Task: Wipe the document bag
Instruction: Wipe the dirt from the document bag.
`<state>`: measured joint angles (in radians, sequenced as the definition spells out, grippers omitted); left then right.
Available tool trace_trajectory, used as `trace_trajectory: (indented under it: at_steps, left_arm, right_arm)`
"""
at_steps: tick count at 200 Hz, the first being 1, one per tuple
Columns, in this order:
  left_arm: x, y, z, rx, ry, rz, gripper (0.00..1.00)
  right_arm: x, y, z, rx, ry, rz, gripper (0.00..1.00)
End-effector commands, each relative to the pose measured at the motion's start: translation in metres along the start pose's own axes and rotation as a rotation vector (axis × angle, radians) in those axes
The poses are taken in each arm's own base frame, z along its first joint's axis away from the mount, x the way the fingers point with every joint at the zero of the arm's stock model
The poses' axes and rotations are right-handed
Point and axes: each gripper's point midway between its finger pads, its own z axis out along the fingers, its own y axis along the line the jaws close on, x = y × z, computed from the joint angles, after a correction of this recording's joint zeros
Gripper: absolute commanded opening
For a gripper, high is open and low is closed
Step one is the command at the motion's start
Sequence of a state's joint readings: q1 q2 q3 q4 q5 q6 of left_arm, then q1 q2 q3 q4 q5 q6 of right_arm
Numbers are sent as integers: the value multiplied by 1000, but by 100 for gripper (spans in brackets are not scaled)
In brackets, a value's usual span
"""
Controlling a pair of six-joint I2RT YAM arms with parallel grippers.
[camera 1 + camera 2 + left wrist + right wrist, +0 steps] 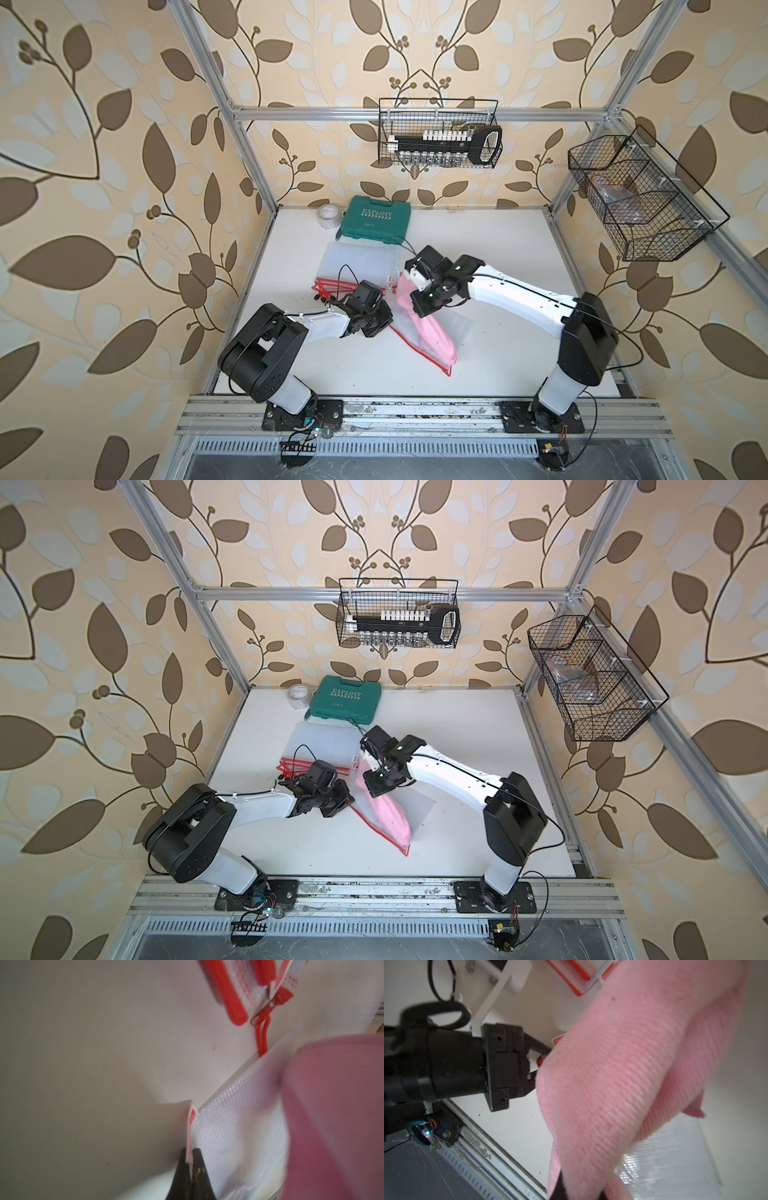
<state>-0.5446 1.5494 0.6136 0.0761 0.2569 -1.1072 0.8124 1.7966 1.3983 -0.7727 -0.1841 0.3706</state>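
The document bag [455, 322], a clear mesh pouch with a red zip edge, lies slantwise on the white worktop [498, 257] near the middle, nearer than the stack of similar bags [361, 259] and the green tool case [376, 220]. The left tool [189, 1157] is pinched narrow on the red-and-white tab at the bag's left corner, so the bag is anchored at that end only. The right tool [417, 311] is clamped on one end of the pink cloth [434, 338], which drapes in a long fold down the bag toward its near corner. The step in hand looks like the wiping stroke itself. To do it well, the right tool should press low enough that the cloth lies flat on the mesh instead of trailing by one edge, and should stroke away from the pinched corner, so that the pull tightens the bag rather than bunching it. The left tool should hold firm and stay low, as lifting the tab would tilt the bag. Strokes should run the bag's length, covering the bare right part, and stop short of the zip pull and the neighbouring stack.
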Motion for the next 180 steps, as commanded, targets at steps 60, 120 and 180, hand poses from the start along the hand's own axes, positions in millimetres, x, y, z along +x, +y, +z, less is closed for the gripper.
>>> trace_trajectory:
  at_steps: [60, 120, 180]
  left_arm:
    - [1, -4, 1, -10, 15, 38, 0]
    - [-5, -18, -2, 11, 26, 71, 0]
    - [-7, -22, -3, 13, 24, 79, 0]
  right_arm:
    - [53, -180, 15, 453, 135, 405, 0]
    - [31, -101, -50, 353, 29, 104, 0]
    - [-1, -38, 41, 20, 48, 205, 0]
